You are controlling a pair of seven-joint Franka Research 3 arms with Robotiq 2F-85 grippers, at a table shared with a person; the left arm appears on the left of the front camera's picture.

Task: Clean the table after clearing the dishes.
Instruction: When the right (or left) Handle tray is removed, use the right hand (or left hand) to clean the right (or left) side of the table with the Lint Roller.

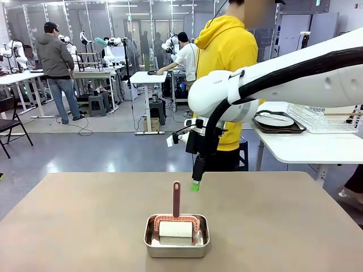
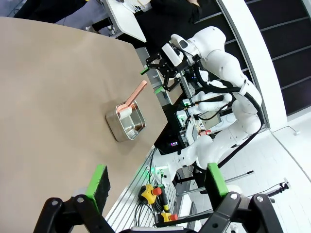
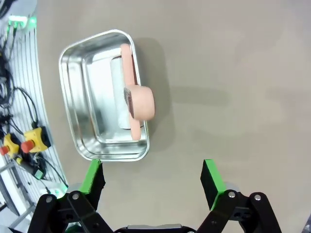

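Brown table (image 1: 295, 226) with a small steel pan (image 1: 176, 245) near its front edge, pink-handled lint roller (image 1: 176, 226) inside, right gripper (image 3: 151, 177) hanging above it, jaws spread and empty, left gripper (image 2: 156, 185) likewise released, white plate (image 1: 276, 120) on a dark tray on the side table behind

The table (image 1: 85, 226) is taupe, the pan (image 1: 176, 251) silver, the roller (image 1: 176, 228) white with salmon handle.
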